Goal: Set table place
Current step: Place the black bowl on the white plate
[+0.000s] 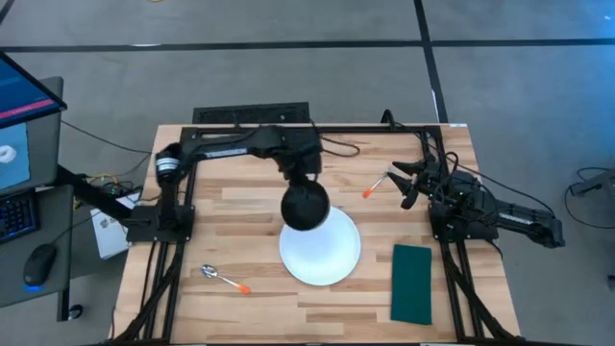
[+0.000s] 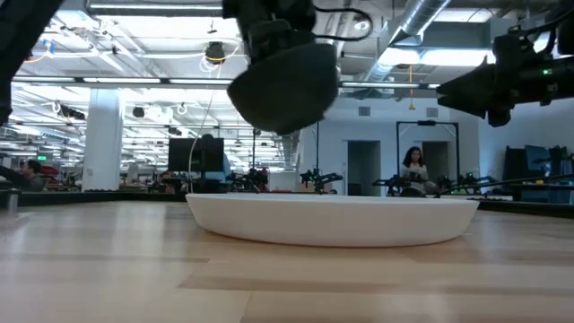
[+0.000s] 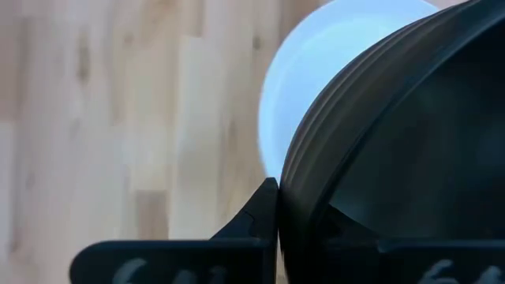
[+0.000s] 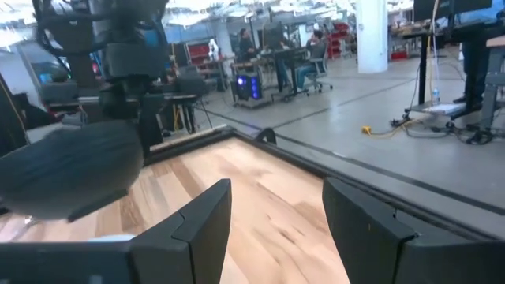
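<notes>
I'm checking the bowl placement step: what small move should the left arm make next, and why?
Probably carry the black bowl a little farther over the white plate's middle, then lower it. The left gripper holds the bowl in the air, above the plate's far-left edge, and the low view shows a clear gap between them.

The bowl (image 1: 305, 206) is matte black with fine ribbed rings on its outside. The plate (image 1: 322, 252) is plain white. The napkin (image 1: 412, 283) is solid dark green. The spoon (image 1: 223, 279) and the fork (image 1: 376, 185) are silver with orange handle ends. The table (image 1: 250, 308) is pale wood in light and tan strips.
</notes>
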`<state>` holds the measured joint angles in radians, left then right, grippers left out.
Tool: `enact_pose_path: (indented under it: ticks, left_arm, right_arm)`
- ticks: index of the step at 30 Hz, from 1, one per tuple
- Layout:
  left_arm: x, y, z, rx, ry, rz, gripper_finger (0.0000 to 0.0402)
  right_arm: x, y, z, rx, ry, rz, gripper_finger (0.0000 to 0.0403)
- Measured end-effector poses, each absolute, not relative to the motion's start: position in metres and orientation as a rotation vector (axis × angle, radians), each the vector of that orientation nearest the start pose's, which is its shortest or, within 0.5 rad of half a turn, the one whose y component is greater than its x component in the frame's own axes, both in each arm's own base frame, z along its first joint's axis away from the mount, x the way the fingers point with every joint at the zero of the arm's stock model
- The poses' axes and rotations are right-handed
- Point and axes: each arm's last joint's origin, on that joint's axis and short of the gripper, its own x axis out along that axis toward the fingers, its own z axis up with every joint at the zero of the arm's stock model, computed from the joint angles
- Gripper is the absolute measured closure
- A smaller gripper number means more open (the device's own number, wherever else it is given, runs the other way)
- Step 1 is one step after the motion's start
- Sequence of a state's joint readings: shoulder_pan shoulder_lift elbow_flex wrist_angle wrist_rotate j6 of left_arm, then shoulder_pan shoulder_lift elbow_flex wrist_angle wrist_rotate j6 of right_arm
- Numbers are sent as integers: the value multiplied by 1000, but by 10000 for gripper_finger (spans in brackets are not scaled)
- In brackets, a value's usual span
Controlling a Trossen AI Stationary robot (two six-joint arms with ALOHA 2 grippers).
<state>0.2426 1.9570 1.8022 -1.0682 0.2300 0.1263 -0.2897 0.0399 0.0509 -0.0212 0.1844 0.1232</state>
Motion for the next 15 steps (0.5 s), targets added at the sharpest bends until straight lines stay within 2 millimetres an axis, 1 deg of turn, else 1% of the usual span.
enact_pose_path:
  ticks: [2, 8, 13, 15]
  left_arm:
    - [406, 83, 272, -149, 1195, -98, 401]
    - [433, 58, 249, -109, 1263, -172, 401]
    - [443, 45, 224, -102, 1338, -205, 401]
    - [443, 43, 219, -105, 1363, -210, 401]
  right_arm:
    - [91, -33, 174, 123, 3, -476, 179]
    - [91, -33, 171, 124, 35, -477, 179]
    - [91, -33, 170, 125, 36, -477, 179]
    - [91, -33, 170, 125, 36, -477, 179]
